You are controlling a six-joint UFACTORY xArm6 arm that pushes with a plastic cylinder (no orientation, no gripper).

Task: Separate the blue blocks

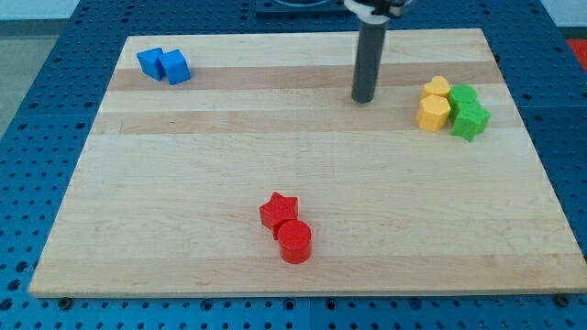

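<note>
Two blue blocks sit touching at the board's top left: a blue block [150, 61] on the left and a blue cube [175, 67] on its right. My tip [363, 99] is the lower end of the dark rod at the upper middle-right of the board. It is far to the right of the blue blocks and touches no block.
A red star [278, 210] and a red cylinder [294, 241] touch near the bottom middle. Two yellow blocks [434, 112] and two green blocks [468, 119] cluster at the right, just right of my tip. The wooden board [183, 183] lies on a blue perforated table.
</note>
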